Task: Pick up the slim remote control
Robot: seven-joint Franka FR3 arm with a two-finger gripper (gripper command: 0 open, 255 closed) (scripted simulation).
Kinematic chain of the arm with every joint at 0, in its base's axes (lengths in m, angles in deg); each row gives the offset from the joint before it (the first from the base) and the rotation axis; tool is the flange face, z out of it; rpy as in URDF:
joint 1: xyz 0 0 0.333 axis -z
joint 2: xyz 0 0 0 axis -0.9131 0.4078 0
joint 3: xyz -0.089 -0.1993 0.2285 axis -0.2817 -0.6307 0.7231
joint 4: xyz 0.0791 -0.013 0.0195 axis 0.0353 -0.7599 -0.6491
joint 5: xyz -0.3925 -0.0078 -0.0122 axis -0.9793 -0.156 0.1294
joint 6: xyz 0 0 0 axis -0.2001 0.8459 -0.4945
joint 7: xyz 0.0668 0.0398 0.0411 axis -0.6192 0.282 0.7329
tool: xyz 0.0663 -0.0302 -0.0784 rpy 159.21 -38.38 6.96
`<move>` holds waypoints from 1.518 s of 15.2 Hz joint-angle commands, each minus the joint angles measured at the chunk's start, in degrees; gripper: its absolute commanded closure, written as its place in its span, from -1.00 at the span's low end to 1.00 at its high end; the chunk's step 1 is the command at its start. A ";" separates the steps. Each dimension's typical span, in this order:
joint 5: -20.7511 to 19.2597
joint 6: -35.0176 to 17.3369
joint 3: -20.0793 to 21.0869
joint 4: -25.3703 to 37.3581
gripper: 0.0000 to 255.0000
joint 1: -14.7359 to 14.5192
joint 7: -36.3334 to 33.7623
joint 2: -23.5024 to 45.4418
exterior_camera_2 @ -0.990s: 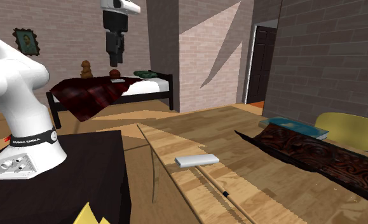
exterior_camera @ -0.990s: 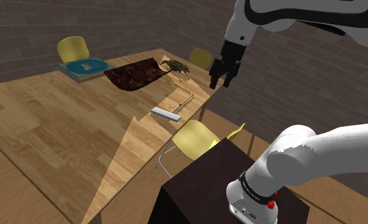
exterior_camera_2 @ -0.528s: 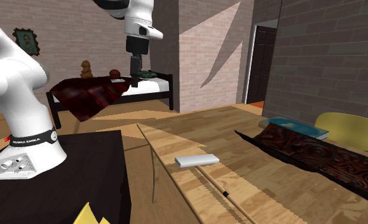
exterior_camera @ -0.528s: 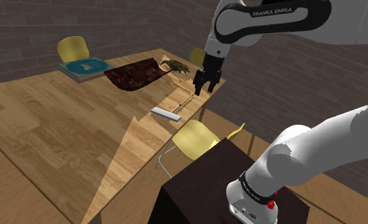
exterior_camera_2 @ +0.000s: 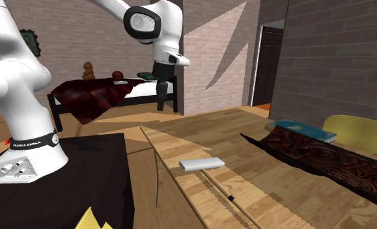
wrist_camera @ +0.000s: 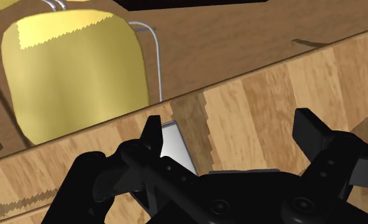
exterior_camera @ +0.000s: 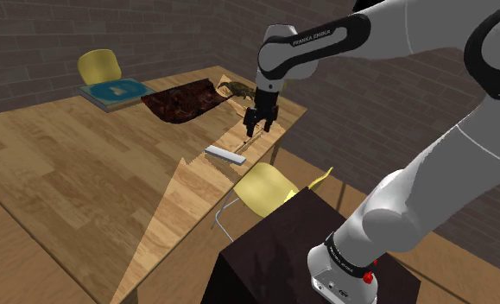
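brick walls ring a wooden plank table (exterior_camera: 75,173); a slim flat grey-white remote control (exterior_camera: 225,155) lies near its edge. the all-black two-finger gripper (exterior_camera: 256,131) hangs above, spread wide, likely to straddle it.

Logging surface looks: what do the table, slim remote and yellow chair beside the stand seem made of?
Table: matte wood; plank seams and grain show. Remote: plain pale grey, untextured; material unclear. Chair: smooth yellow seat, perhaps plastic; thin grey tubing, likely metal.
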 commanded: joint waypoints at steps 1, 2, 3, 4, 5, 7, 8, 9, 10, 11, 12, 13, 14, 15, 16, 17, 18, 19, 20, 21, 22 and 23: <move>-0.05 -2.38 -0.06 1.99 -1.00 -0.04 0.60 4.67; -0.08 -3.34 -0.11 3.16 -1.00 -0.01 0.93 6.95; -0.11 -4.23 -0.15 4.40 -1.00 0.03 1.25 9.25; -0.13 -5.06 -0.19 5.71 -1.00 0.08 1.55 11.54; -0.16 -5.82 -0.21 7.10 -1.00 0.13 1.85 13.83; -0.21 -7.14 -0.21 10.08 -1.00 0.28 2.39 18.43; -0.24 -7.70 -0.21 11.67 -1.00 0.36 2.65 20.72; -0.28 -8.18 -0.19 13.35 -1.00 0.45 2.89 23.02; -0.32 -8.59 -0.17 15.09 -1.00 0.55 3.12 25.32; -0.38 -8.94 -0.15 16.91 -1.00 0.65 3.33 27.62; -0.43 -9.21 -0.13 18.80 -1.00 0.76 3.53 29.93; -0.50 -9.41 -0.10 20.78 -1.00 0.86 3.72 32.24; -0.58 -9.54 -0.07 22.84 -1.00 0.98 3.89 34.56; -0.66 -9.60 -0.04 24.98 -1.00 1.09 4.06 36.89; -0.74 -9.58 -0.02 27.22 -1.00 1.21 4.22 39.24; -0.84 -9.49 0.01 29.55 -1.00 1.33 4.36 41.60; -0.93 -9.32 0.03 31.98 -1.00 1.45 4.50 43.99; -1.03 -9.06 0.04 34.53 -1.00 1.58 4.64 46.40; -1.13 -8.72 0.06 37.19 -1.00 1.71 4.77 48.85; -1.17 -8.58 0.07 38.20 -1.00 1.76 4.81 49.76; -1.14 -9.02 0.10 38.35 -1.00 1.79 4.80 50.35; -1.11 -9.45 0.13 38.50 -1.00 1.82 4.79 50.94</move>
